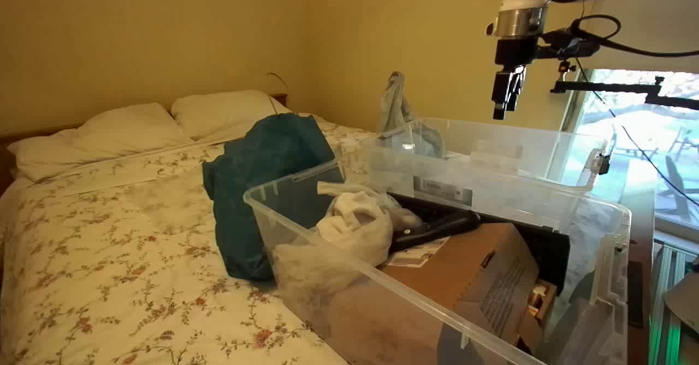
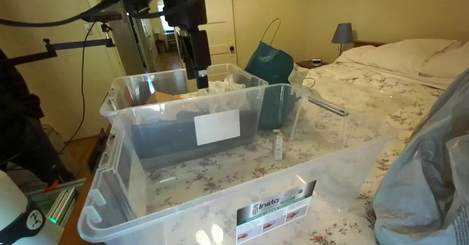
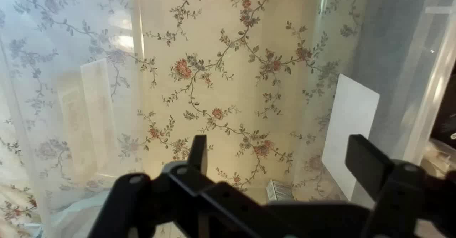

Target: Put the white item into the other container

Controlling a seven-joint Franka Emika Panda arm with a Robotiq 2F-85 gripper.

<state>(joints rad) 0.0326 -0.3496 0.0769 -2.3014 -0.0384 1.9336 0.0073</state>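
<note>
Small white box (image 2: 277, 145): taken as the white item; seen standing upright on the floor of the labelled container (image 2: 183, 219), near the wall turned toward the packed container (image 1: 617, 255).
Box in wrist view: shown low in the frame, its lower part covered by the gripper (image 3: 279, 147).
Jaws: released; fingers (image 3: 199, 150) spread well apart and pointed down.
Gripper position: held above the labelled container, well apart from the box.
Labelled container: clear-walled; printed label (image 2: 276, 212) carried on the outer face; floral bedcover (image 1: 136, 277) seen through the floor.
Packed container: clear-walled, set just beside the labelled container; whether the walls are touching cannot be told.
Packed contents: crumpled white bag (image 1: 357, 225), brown cardboard box (image 1: 464, 266) and black handle-like object (image 1: 442, 231), the last laid over the cardboard with one end beside the white bag.
White rectangle (image 2: 217, 127): seen between the containers; on which facing wall it is fixed cannot be told.
Bags outside: teal bag (image 1: 262, 190) placed beside the packed container; grey bag (image 2: 421, 186) placed near the labelled container.
Pillows (image 1: 120, 130): laid along the far edge of the bedcover.
</note>
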